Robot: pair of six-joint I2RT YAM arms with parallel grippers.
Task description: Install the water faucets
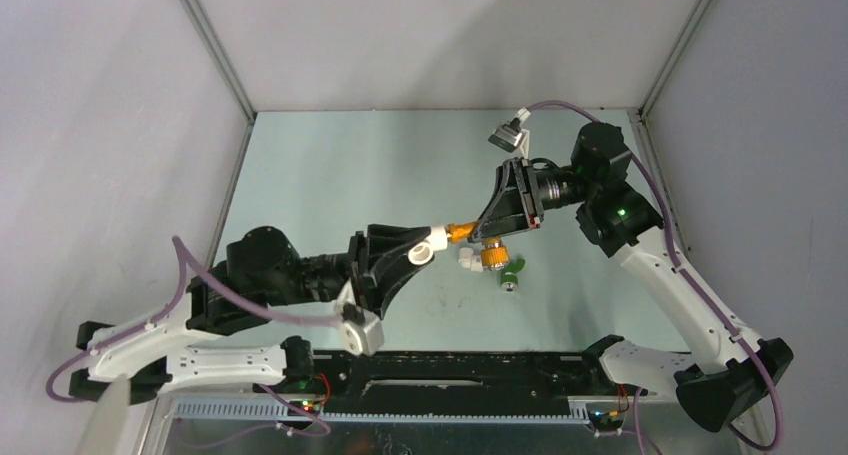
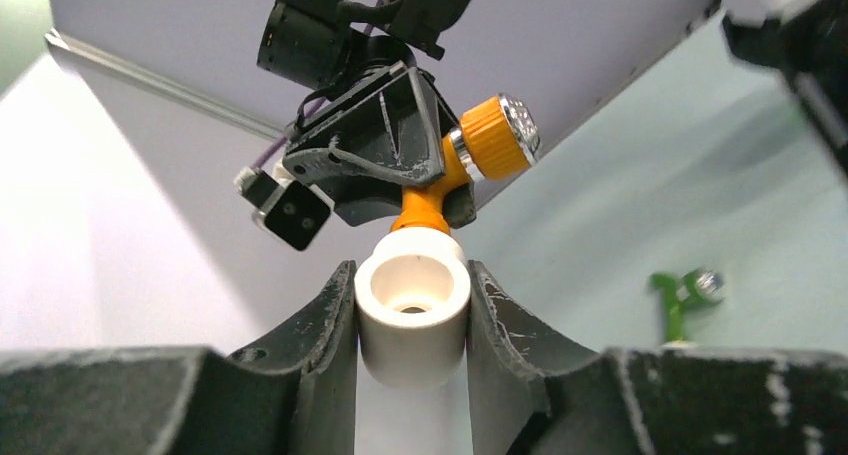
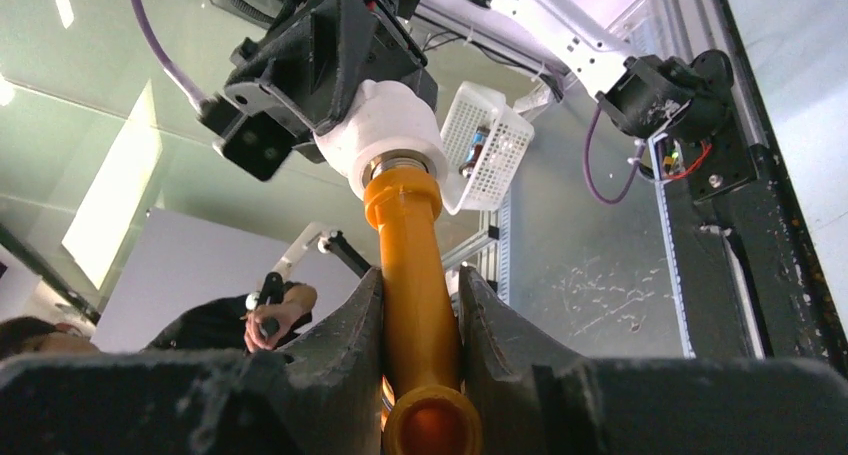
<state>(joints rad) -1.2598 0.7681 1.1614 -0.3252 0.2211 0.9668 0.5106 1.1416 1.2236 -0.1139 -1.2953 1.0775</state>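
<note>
My left gripper (image 1: 432, 247) is shut on a white elbow pipe fitting (image 1: 428, 249) and holds it above the table; the fitting fills the jaws in the left wrist view (image 2: 412, 315). My right gripper (image 1: 484, 233) is shut on the orange faucet (image 1: 462, 232), gripping its spout (image 3: 415, 265). The faucet's threaded end meets the fitting (image 3: 385, 135), and its knob (image 2: 495, 140) sticks out sideways. The green faucet (image 1: 512, 273) lies on the table below the right gripper, and also shows in the left wrist view (image 2: 680, 295).
A second small white fitting (image 1: 466, 261) lies on the table beside the green faucet. Grey walls enclose the table on three sides. A white mesh basket (image 3: 480, 140) and a black rail sit at the near edge. A person (image 3: 250, 320) shows beyond the table.
</note>
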